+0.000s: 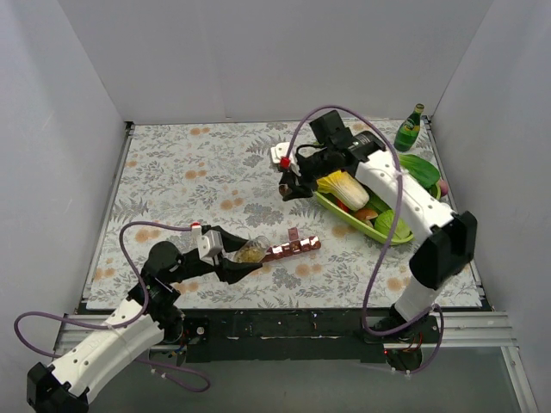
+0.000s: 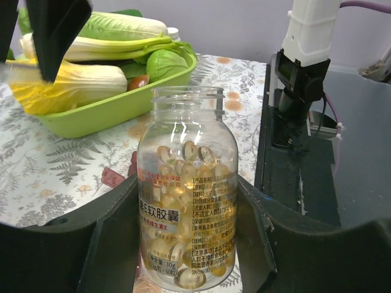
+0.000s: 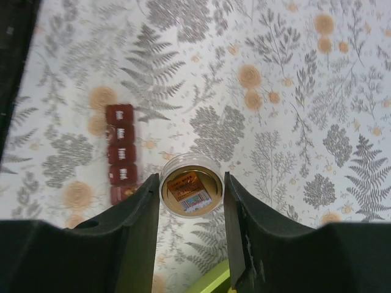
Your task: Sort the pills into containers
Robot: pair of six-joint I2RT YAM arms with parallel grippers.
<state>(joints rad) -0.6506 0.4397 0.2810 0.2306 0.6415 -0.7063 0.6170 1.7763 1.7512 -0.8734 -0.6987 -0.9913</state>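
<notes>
- Lower centre of the top view: the pills (image 2: 185, 207) sit as an amber heap inside the clear jar (image 1: 250, 250), which has its mouth uncapped.
- We see the left gripper (image 2: 186, 195) clamped on the jar's sides. In the top view the jar looks tipped, with its mouth toward the containers (image 1: 293, 249) just to its right.
- Risk: the mouth is wide and each red cube is small, so a steep tilt could dump many pills at once across the table (image 1: 189, 172).
- Risk: we cannot tell which cubes are open. The white patches on top suggest closed flaps, so pills may bounce off.
- Risk: the jar wall is smooth, so it could rotate or slip in the fingers during the pour.
- Risk: the strip looks light and nothing holds it down. A nudge from the jar rim would shove it out of line.
- Upper centre of the top view: the right gripper (image 3: 191, 183) is closed around the gold lid (image 3: 191, 192), well apart from the jar. A loose grip would drop the lid.
- The green tray (image 2: 116, 108) lies to the right, and stray pills could roll under its edge.
</notes>
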